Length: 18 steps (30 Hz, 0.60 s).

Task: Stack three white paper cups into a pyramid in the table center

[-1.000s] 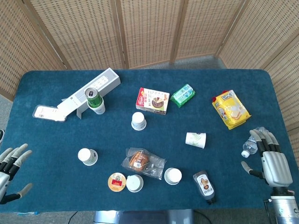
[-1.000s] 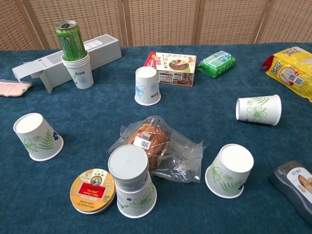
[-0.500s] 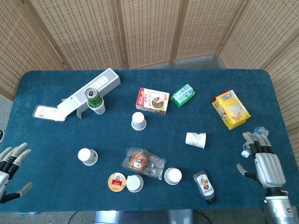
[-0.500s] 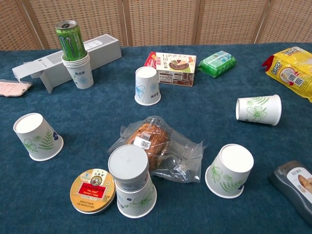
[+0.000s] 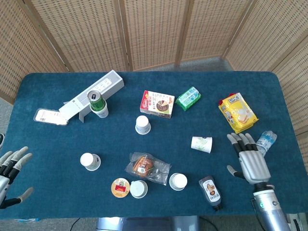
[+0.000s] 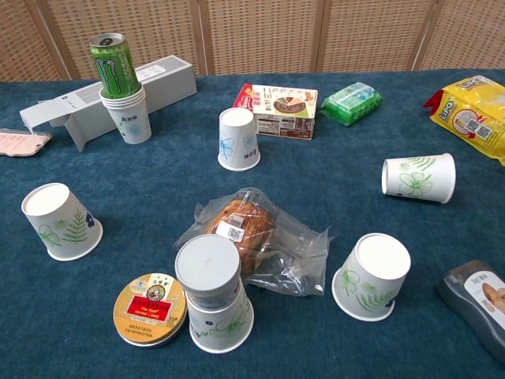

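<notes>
Blue table [image 5: 57, 144] carrying scattered goods. Long grey box [image 5: 94, 95] near the left far corner. Right hand [image 5: 250, 161], fingers spread and holding nothing, above the right edge; left hand [image 5: 10, 175], fingers likewise spread and empty, at the left near corner. Paper cups: one lying on its side [image 5: 201, 144] just beside the right hand; inverted ones at centre [image 5: 143, 124], left of centre [image 5: 90, 161], and near the front edge [image 5: 178, 181].

My bench [image 5: 57, 144] is deep blue; the paper cups [image 6: 372, 276] are white with green leaf prints, the can [image 6: 112, 60] green, the snack bag [image 5: 237, 111] yellow.
</notes>
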Tool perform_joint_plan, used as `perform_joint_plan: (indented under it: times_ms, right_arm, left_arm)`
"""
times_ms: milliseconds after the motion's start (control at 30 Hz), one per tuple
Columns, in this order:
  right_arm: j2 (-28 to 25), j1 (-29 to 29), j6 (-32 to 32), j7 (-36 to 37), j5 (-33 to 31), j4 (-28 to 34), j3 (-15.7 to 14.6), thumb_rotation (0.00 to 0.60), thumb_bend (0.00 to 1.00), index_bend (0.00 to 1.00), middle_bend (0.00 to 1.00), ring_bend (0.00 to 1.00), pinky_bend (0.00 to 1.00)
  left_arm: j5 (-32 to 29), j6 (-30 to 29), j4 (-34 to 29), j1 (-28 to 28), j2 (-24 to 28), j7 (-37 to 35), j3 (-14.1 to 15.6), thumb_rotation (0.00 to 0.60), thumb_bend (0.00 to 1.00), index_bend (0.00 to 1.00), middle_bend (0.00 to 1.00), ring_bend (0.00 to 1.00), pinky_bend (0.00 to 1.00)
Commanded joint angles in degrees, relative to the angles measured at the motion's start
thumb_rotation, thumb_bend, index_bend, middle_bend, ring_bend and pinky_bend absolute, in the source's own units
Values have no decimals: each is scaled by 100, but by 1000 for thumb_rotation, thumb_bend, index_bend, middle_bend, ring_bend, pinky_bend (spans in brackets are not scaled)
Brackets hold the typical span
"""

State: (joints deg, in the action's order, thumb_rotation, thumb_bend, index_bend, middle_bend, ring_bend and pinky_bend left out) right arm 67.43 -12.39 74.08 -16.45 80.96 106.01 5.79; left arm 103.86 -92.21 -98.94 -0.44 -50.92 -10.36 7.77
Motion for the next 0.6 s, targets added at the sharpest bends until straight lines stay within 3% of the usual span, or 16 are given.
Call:
perform_joint_plan:
  times_ms: [33,367,600]
  right_arm:
    - [157,-244,-247,-393,-190,228,95,600,273,0,0,0,0]
    - [957,-1100,-835,-2473,-985,623,272,600,274,0,0,0,0]
    - [1719,-1775,-831,-3956,-2293,523,494,600,238,0,0,0,0]
  left_arm:
    - [-27,33,-5,-13,-5,1,-7,600,314,0,0,0,0]
    - [-184,219,-9,-85,-25,-25,-39,600,313,0,0,0,0]
    - [-325,315,23,-136,2,-171,-75,600,314,0,0,0,0]
